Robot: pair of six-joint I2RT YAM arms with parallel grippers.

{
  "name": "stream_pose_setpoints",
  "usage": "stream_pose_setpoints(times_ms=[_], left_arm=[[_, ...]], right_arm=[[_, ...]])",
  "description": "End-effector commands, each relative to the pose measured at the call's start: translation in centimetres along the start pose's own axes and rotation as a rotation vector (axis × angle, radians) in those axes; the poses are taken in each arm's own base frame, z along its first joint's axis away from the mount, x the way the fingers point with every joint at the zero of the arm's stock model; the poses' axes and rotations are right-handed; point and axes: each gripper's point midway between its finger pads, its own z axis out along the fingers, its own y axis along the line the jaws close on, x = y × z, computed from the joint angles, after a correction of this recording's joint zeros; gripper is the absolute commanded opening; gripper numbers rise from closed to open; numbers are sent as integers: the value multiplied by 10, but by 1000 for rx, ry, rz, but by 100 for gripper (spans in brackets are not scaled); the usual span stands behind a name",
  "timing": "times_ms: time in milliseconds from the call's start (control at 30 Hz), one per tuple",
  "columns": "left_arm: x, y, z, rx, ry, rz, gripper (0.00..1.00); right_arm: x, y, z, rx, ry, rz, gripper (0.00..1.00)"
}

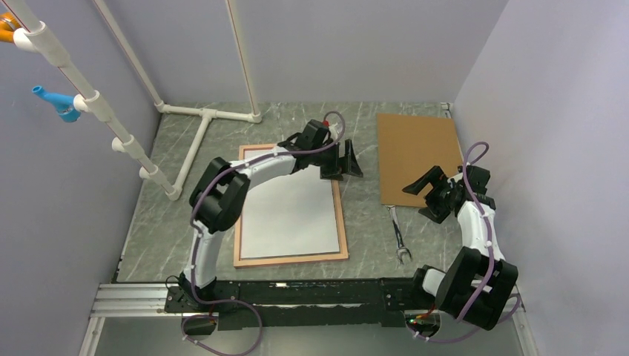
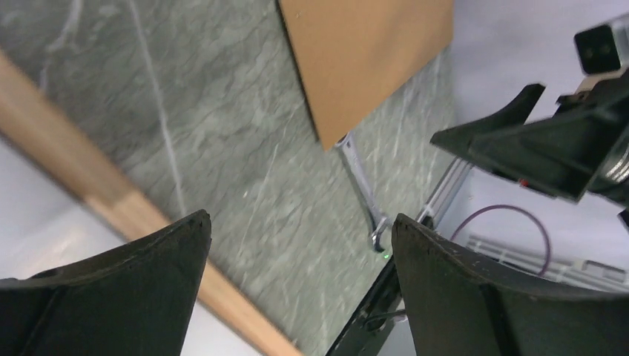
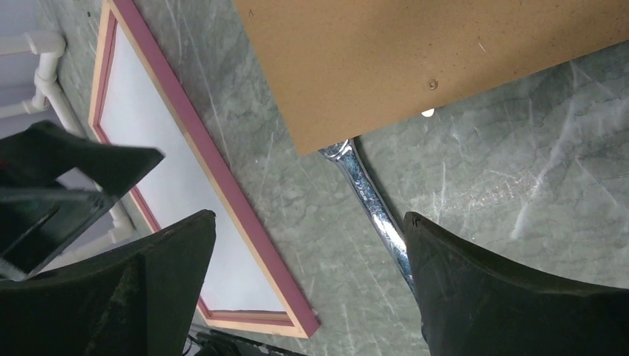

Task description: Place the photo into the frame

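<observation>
- Enclosing everything, plain grey walls [image 1: 371, 44] at top and sides.
- Green-grey marbled tabletop [image 1: 367, 222].
- Centre: frame [image 1: 291, 258], photo [image 1: 289, 215] inside it, white back up.
- Upper right: brown board [image 1: 415, 156].
- Both wide and empty: left hand [image 1: 343, 165], right hand [image 1: 426, 199].
- Just below the board: wrench [image 1: 399, 236].

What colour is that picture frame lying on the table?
The frame is light wood with a dusky pink band, clearest from the right wrist view.

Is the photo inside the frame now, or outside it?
Inside. The photo, white back up, lies flat within the frame, whose wood edges show around it.
</observation>
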Motion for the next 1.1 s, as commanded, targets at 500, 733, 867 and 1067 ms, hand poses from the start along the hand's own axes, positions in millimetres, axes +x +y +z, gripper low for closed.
stream_pose_setpoints(times_ms=[500,733,867,1067], left_arm=[[-8,-55,100,417,48,-217,84],[-1,-49,122,424,70,-247,81],[4,-37,129,383,64,-254,81],[11,-34,142,410,72,-274,74]], right_arm=[[1,5,-16,-10,-36,-37,99],[0,5,-18,-5,-46,-39,99],[0,5,-18,-8,-45,-36,99],[0,5,-18,-12,-44,-37,99]])
